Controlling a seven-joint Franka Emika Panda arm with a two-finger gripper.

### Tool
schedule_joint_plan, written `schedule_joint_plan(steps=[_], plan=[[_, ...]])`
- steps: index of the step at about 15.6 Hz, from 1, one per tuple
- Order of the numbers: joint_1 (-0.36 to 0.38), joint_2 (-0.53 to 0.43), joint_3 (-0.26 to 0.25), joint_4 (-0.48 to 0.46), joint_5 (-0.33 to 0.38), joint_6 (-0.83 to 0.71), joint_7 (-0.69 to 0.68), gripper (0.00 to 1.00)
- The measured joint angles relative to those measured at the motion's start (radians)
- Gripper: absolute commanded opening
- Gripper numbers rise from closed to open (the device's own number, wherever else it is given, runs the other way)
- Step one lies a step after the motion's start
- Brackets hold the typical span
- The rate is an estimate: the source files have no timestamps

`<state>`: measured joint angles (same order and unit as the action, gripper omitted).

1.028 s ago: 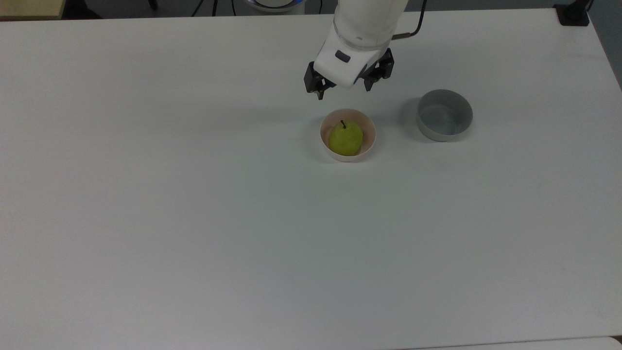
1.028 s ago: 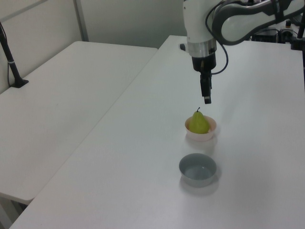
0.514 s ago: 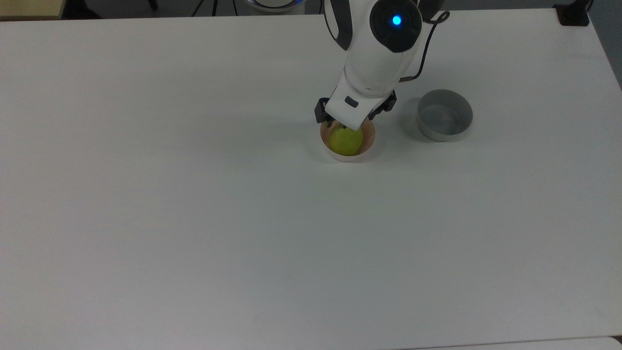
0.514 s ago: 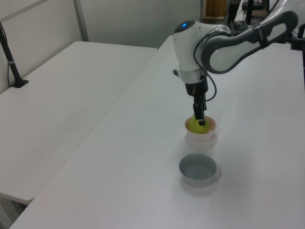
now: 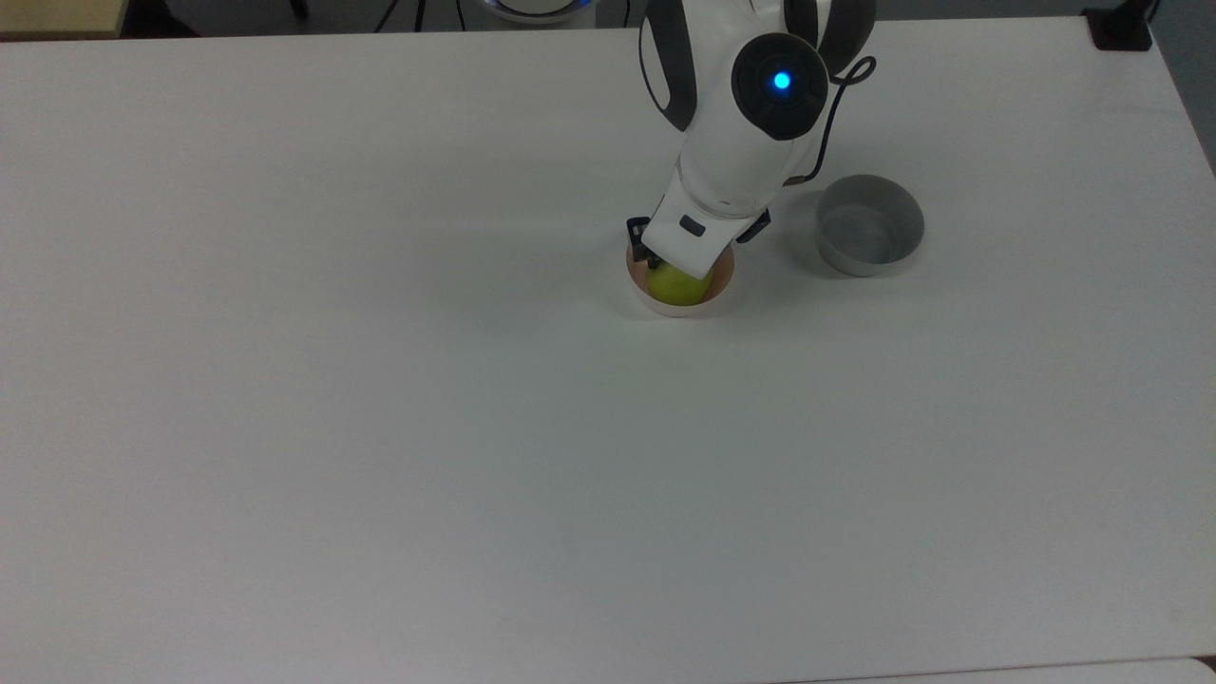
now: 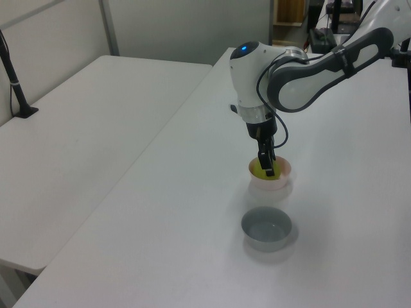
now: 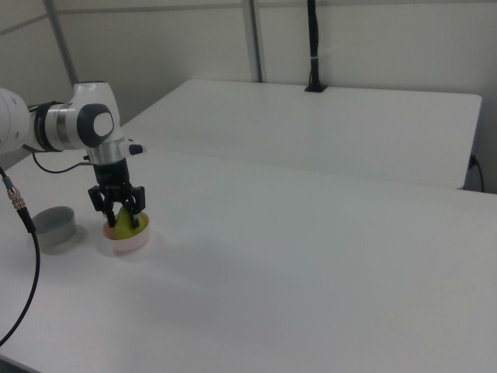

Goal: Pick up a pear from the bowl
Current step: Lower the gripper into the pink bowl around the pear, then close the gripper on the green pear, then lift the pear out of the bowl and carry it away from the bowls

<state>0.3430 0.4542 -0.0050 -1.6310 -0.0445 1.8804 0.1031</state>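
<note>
End effector [image 7: 123, 218] has sunk lower over pear [image 5: 676, 285] in bowl [image 5: 680, 305].

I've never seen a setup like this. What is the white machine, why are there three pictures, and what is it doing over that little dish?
The white machine is a robot arm with a two-fingered gripper at its end. The three pictures show the same moment from three cameras: one looks straight down on the white table, and the other two look across it from opposite sides. On the table stand two small bowls, side by side but apart: a pale pink bowl holding a yellow-green pear, and a gray bowl that looks empty. The gripper has reached down into the pink bowl, with its jaws on either side of the pear, which sits in the bowl, not lifted. Whether the jaws already squeeze the pear cannot be told from these pictures.
</note>
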Motion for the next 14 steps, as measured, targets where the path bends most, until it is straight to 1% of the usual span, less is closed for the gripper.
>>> schedule_joint_plan(steps=[3,6,11,13,14], plan=[[0.001,0.000,0.000,0.000,-0.004,0.000,0.000,0.34],[0.001,0.000,0.000,0.001,-0.005,0.000,-0.004,0.31],[-0.002,-0.010,-0.009,0.012,-0.005,0.001,-0.004,0.31],[-0.016,-0.041,-0.013,0.022,0.003,-0.010,-0.014,0.31],[-0.028,-0.060,-0.014,0.034,0.018,-0.031,-0.029,0.31]])
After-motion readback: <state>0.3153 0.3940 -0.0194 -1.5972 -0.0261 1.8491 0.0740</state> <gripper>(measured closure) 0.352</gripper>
